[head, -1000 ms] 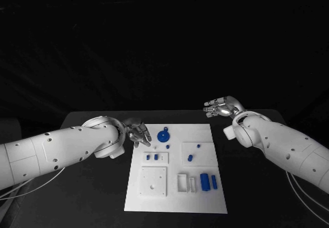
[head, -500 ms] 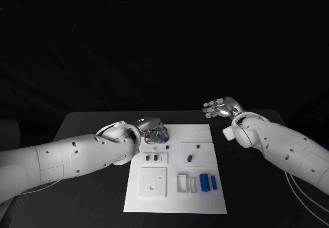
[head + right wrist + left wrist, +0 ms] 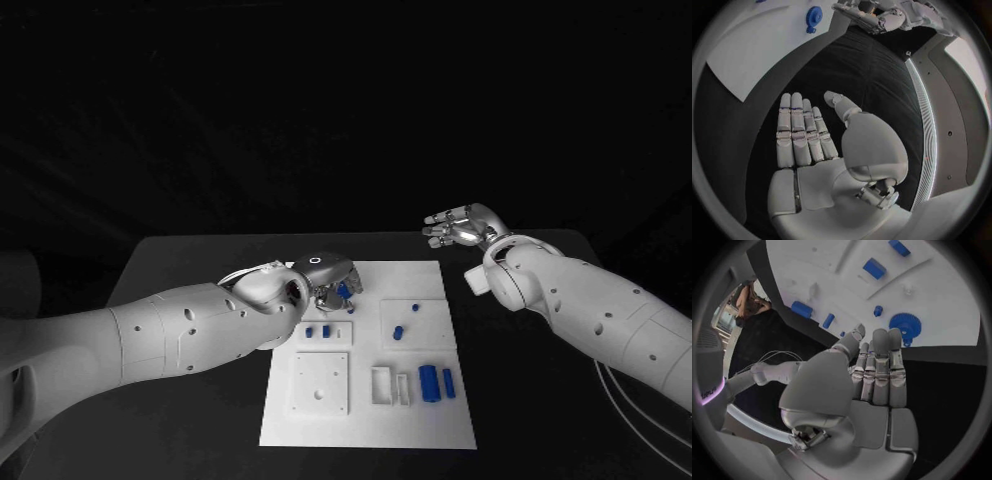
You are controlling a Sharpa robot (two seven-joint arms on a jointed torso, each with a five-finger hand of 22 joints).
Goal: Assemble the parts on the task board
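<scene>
Black tabletop [image 3: 188, 255] spreads beneath me. My left hand [image 3: 873, 365], fingers straight and holding nothing, hovers just short of one blue toothed gear [image 3: 906, 325] on the white task board [image 3: 368, 420]. My right hand [image 3: 811, 135], flat and spread, hangs well apart.

Both the left hand [image 3: 864, 390] and right hand [image 3: 826, 150] hover, fingers seemingly straight, holding nothing.

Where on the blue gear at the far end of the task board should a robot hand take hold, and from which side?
Probably by the toothed rim, from straight above. The blue gear lies flat on the task board, so only its edge offers opposing faces. The left robot hand hovers open beside it; a short blue piece lies close by, so keep fingers tight.
</scene>
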